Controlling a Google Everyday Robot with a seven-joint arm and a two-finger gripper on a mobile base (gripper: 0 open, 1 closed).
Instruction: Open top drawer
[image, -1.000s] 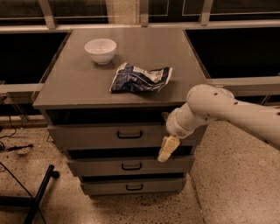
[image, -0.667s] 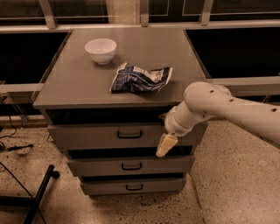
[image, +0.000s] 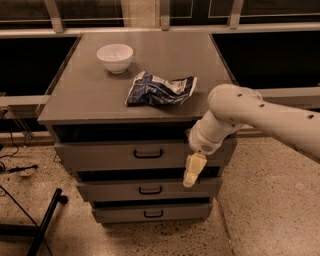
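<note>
The top drawer (image: 115, 156) is the widest grey front of three, just under the cabinet top, with a small black bar handle (image: 148, 154) at its centre. It stands out slightly from the cabinet, with a dark gap above it. My gripper (image: 191, 172) hangs from the white arm in front of the drawer's right part, pointing down over the gap above the middle drawer (image: 150, 190). It is to the right of the handle and not touching it.
A white bowl (image: 115, 58) and a crumpled blue-and-white chip bag (image: 160, 89) lie on the cabinet top (image: 75, 100). The smallest drawer (image: 153, 213) is at the bottom. A black stand leg (image: 46, 220) and cables lie on the speckled floor at left.
My gripper has barely moved along the drawer fronts. The drawers, bowl and bag have not moved.
</note>
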